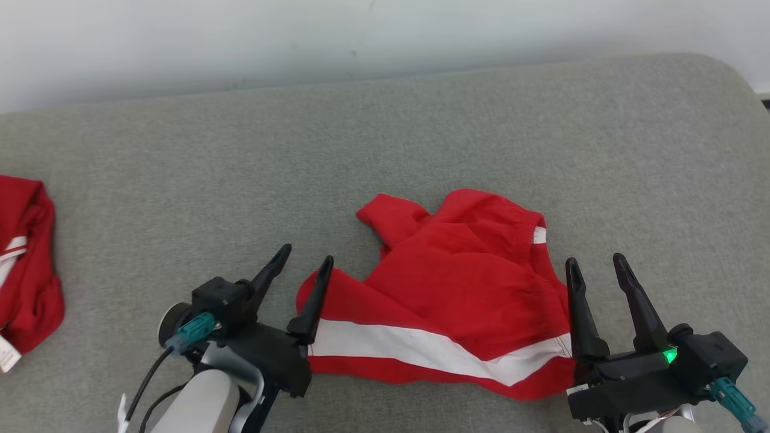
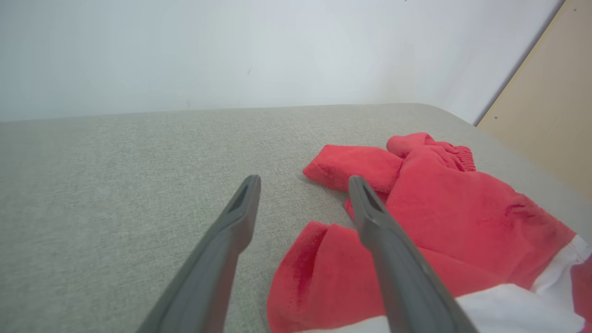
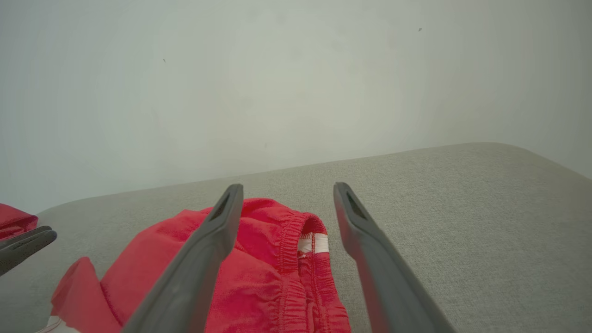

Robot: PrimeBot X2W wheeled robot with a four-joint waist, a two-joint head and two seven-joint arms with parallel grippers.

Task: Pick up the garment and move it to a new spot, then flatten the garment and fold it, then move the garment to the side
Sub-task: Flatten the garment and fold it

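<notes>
Two hands: the left hand [image 1: 307, 254] and the right hand [image 1: 595, 259] both have their fingers spread wide, and neither has hold of anything.
Left hand: it is at the left end of the red shorts [image 1: 457, 282]. Its inner finger is over the left corner of the cloth; whether it touches the cloth I cannot tell.
Right hand: it is just beside the right end of the shorts. In the right wrist view the elastic waistband [image 3: 296, 231] lies below its fingers and is not gripped.
Red shorts: they lie on the grey cushioned surface [image 1: 421, 120], close to its near edge and a little right of the middle, well apart from the far edge.
Shape of shorts: they are crumpled, with one part bunched toward the far edge and the white stripe [image 1: 421, 349] slanting across the near part. They are neither flat nor folded.
Second red garment [image 1: 27, 264]: it lies bunched at the left edge, well apart from the shorts.
Done, as I judge: the first step, the pick and the move to a new spot, because the shorts rest free between two empty hands.
Left: flattening, folding, and moving the shorts to the side; so most of the task is not yet done.
</notes>
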